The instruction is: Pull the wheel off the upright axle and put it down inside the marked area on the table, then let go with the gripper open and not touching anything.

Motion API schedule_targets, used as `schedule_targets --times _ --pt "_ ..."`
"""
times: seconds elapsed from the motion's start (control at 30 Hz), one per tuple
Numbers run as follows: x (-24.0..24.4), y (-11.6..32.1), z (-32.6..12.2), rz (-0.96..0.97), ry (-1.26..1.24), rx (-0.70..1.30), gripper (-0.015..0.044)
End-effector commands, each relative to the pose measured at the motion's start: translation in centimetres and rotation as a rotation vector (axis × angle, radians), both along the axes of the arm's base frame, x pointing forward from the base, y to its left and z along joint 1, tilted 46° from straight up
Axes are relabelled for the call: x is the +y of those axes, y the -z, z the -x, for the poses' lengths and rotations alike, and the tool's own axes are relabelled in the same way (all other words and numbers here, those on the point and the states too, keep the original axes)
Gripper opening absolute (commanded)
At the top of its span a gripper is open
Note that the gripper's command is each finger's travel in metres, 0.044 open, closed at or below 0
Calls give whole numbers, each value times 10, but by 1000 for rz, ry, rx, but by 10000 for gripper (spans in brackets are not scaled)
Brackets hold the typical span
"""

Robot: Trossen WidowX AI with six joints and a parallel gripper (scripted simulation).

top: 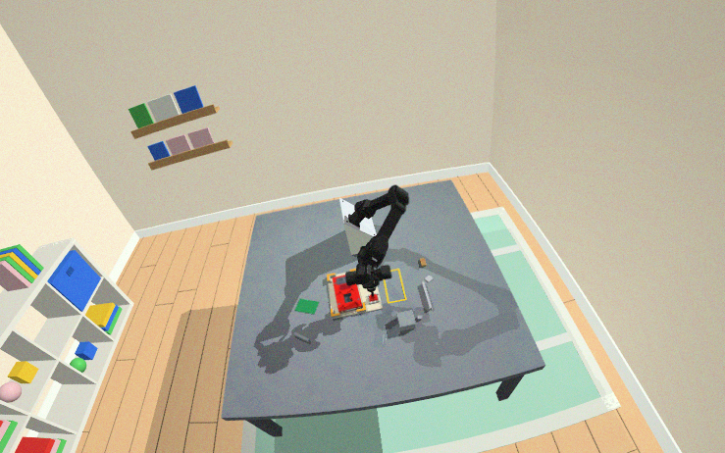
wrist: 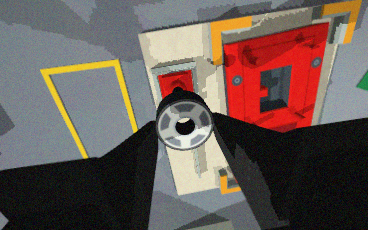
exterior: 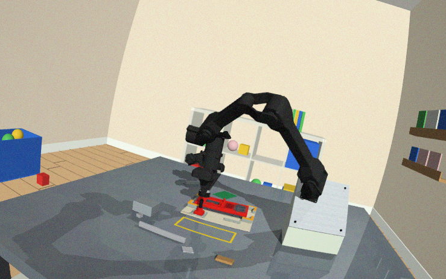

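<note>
The wheel, a black tyre with a silver hub [wrist: 172, 137] [exterior: 204, 195], is held level between the fingers. My gripper [top: 372, 289] [exterior: 204, 192] [wrist: 184, 122] is shut on it and points down. The black upright axle [exterior: 201, 203] stands on a red base [exterior: 199, 211] [wrist: 169, 81], just below the wheel. In the wrist view a pale patch shows through part of the hub hole. Whether the wheel is fully clear of the axle tip is hard to tell. The marked area, a yellow outline [top: 402, 283] [exterior: 203, 233] [wrist: 80, 65], lies beside the board.
The cream board [exterior: 241, 225] [wrist: 172, 45] carries a red panel [top: 343, 285] [wrist: 302, 62] beside the axle. A grey block [exterior: 145, 207], a long grey bar [exterior: 162, 232] and a small wooden block [exterior: 224, 259] lie around the marked area. A green sheet [top: 307, 305] lies beyond the board.
</note>
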State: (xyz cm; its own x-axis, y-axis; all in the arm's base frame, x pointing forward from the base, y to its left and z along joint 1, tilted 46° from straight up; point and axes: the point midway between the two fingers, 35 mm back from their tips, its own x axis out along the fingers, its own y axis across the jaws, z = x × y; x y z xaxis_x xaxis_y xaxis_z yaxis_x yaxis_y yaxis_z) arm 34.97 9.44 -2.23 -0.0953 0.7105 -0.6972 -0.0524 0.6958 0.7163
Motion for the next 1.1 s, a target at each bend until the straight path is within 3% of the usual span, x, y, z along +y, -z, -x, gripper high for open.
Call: schedule_targets --times 0.0,0.17,1.07 --pt "-16 -16 -2 5 4 -15 0" --pt "-11 -13 -1 1 9 -8 0" --pt "49 -90 57 0 4 -11 0"
